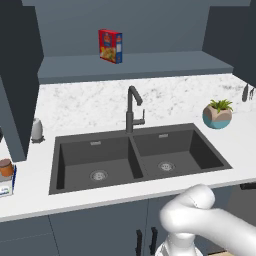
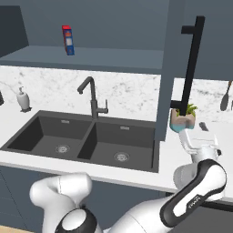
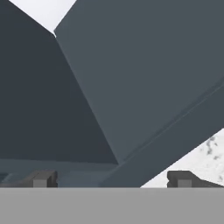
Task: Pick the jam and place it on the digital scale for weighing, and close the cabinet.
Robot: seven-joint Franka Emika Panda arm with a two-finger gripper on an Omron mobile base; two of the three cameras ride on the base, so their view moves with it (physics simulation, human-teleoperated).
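Here the end effector, released, faces the cabinet door, well apart from the jam.

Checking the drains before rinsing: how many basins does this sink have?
2. The left basin and the right basin lie side by side in front of the faucet, each with a drain.

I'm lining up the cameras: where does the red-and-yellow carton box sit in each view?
Left base view: carton box on the open shelf, top centre-left.
Right base view: carton box on that shelf, upper left.
Hand view: cabinet panels, no box.
Shared landmark: the black faucet below it.
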